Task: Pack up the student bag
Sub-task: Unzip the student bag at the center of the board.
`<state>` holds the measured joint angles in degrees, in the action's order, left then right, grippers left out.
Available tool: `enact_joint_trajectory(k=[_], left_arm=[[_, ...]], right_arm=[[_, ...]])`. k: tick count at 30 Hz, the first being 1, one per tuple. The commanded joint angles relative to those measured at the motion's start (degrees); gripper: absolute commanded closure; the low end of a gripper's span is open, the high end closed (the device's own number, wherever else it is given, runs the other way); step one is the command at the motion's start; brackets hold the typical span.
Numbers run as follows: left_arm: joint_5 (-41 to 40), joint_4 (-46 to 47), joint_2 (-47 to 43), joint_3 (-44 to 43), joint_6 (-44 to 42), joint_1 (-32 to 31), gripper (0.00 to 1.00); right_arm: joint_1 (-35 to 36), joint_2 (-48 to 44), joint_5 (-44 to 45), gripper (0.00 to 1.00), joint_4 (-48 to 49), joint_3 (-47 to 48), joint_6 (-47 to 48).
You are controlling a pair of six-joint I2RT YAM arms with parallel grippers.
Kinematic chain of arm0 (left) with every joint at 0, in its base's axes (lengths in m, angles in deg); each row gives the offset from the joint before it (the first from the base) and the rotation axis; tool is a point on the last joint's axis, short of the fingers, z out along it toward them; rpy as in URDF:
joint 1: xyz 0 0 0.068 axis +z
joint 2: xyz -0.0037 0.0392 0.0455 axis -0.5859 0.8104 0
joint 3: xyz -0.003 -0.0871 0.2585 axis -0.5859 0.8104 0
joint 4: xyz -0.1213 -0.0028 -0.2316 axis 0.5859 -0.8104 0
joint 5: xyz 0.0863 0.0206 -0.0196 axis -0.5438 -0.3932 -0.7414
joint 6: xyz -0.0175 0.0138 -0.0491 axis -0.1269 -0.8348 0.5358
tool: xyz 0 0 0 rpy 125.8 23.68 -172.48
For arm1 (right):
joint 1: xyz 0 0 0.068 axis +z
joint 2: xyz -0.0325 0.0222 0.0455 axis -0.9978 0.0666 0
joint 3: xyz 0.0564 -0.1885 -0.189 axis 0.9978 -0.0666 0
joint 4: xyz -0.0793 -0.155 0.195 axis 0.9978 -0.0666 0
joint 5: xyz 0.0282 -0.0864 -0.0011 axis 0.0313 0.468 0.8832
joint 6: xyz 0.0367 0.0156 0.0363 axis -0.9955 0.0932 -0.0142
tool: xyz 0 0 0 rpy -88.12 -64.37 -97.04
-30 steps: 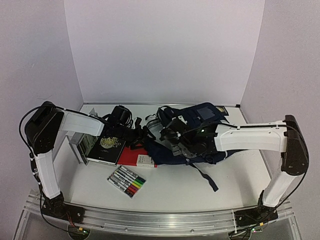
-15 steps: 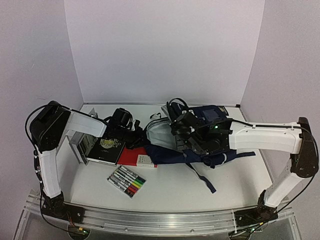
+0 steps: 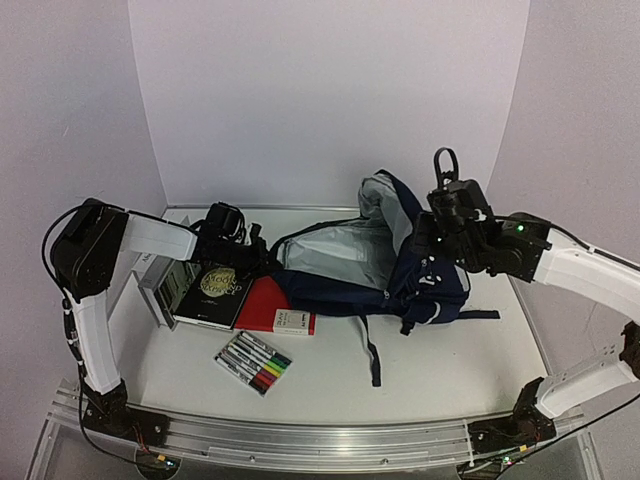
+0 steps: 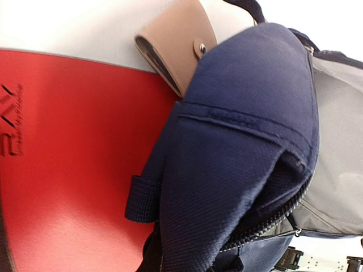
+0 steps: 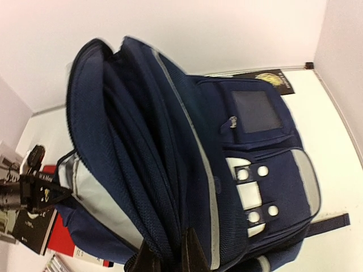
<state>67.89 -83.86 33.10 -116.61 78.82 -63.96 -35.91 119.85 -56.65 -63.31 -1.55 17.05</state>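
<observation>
- Top view: student bag point(image 3: 440, 292) lies mid-table with its mouth gaping toward 9 o'clock. Grey lining is exposed and I can see nothing inside.
- The right gripper point(image 3: 432, 243) is at the bag's 2 o'clock end, clamped on the upper rim and holding it high. The left gripper point(image 3: 260, 260) is at the 9 o'clock lip, closed, apparently pinching the rim.
- Outside the bag at its 9 o'clock: black book point(image 3: 213, 291), and a red notebook point(image 3: 258, 306) with a small white box point(image 3: 292, 321) on it. The marker pack point(image 3: 253, 362) is at 7 o'clock.
- Left wrist: navy bag fabric point(image 4: 244, 141) fills the frame and the gripper's own fingers are hidden. The red notebook point(image 4: 74, 158) is at 9 o'clock, and a tan pouch point(image 4: 178, 42) at 12 o'clock touches the bag.
- Right wrist: the gripper point(image 5: 169, 258) at 6 o'clock is shut on the zipper edge of the bag point(image 5: 170, 141). A dark booklet point(image 5: 272, 79) lies on the table at 1 o'clock.
- Progress: the bag is opened, but packing looks unstarted and every loose item is left to load. Both grippers are occupied, so one likely has to let go first.
</observation>
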Motion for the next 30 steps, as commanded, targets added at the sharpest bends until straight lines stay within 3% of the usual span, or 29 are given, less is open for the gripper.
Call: enact_joint_trajectory(k=[1,8,16,19,25,30], left_arm=[[-11.62,-6.94,-1.47,-2.79,-3.99,4.77,1.00],[-5.12,-3.92,0.86,-5.92,-6.24,4.38,1.00],[-3.54,-7.24,4.30,-13.60,-10.73,-1.21,0.97],[-4.33,-8.80,1.74,-13.92,-11.80,-1.30,0.80],[-10.71,-20.59,-6.84,-16.49,-19.06,-1.23,0.35],[-18.60,-35.32,-12.52,-20.41,-25.06,0.59,0.21]], right_arm=[[-4.01,-5.53,8.81,1.00,1.86,-0.23,-1.48],[-4.34,-1.65,7.70,1.00,2.02,-1.36,-1.23],[-4.37,6.65,1.48,1.00,8.40,-6.14,-4.10],[-4.31,9.45,0.89,1.00,9.63,-7.06,-5.02],[-4.30,9.68,0.21,1.00,11.27,-8.14,-4.97],[-4.35,8.46,-0.08,1.00,11.56,-8.38,-4.78]])
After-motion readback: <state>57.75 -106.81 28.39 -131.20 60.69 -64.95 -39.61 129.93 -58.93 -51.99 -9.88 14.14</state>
